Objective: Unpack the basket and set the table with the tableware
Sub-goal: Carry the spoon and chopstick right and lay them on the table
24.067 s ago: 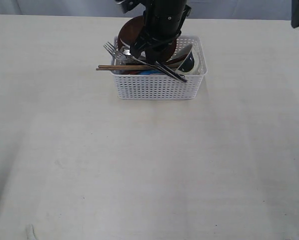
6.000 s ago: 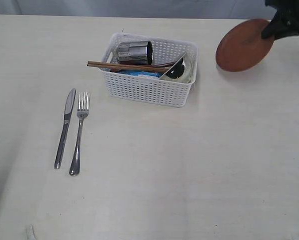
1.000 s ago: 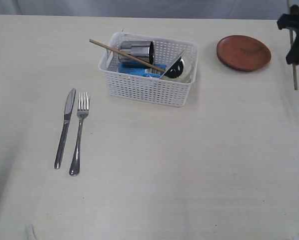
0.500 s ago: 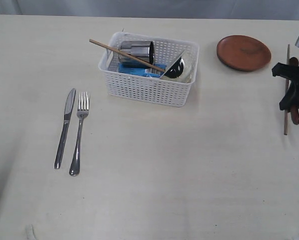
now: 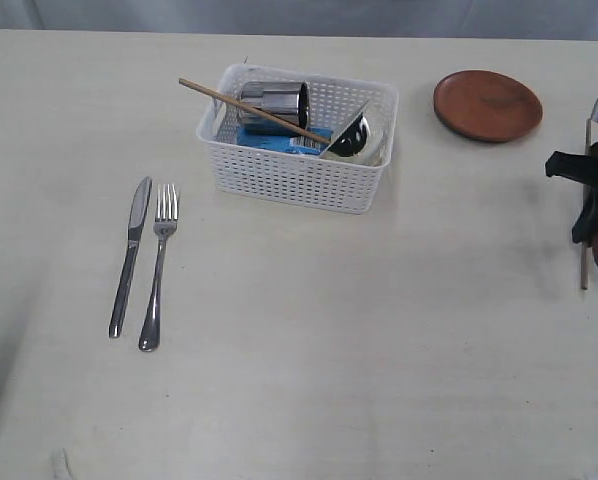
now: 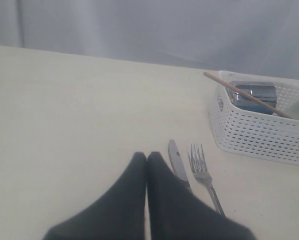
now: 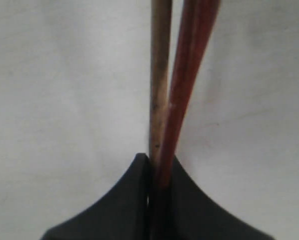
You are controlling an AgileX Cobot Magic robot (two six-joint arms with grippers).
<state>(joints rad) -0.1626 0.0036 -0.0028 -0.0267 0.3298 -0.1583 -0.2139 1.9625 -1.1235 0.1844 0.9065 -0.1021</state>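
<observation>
The white basket (image 5: 297, 180) stands at the table's far middle, holding a steel cup (image 5: 272, 103), one chopstick (image 5: 249, 110) slanting over its rim, and a cream bowl (image 5: 357, 135). A knife (image 5: 129, 255) and fork (image 5: 157, 265) lie side by side at the left. The brown plate (image 5: 487, 104) sits at the far right. At the right edge my right gripper (image 5: 594, 215) is shut on a chopstick (image 7: 160, 75) and the reddish spoon (image 7: 192, 65), low over the table (image 5: 379, 330). My left gripper (image 6: 147, 156) is shut and empty, high above the table.
A blue snack packet (image 5: 284, 142) lies inside the basket under the chopstick. The left wrist view also shows the fork (image 6: 203, 172) and the basket's lattice wall (image 6: 259, 135). A grey curtain runs behind the table's far edge.
My right gripper has carried the chopstick and spoon from beside the plate toward the near side along the right edge, and lower. Everything else has stayed put.
</observation>
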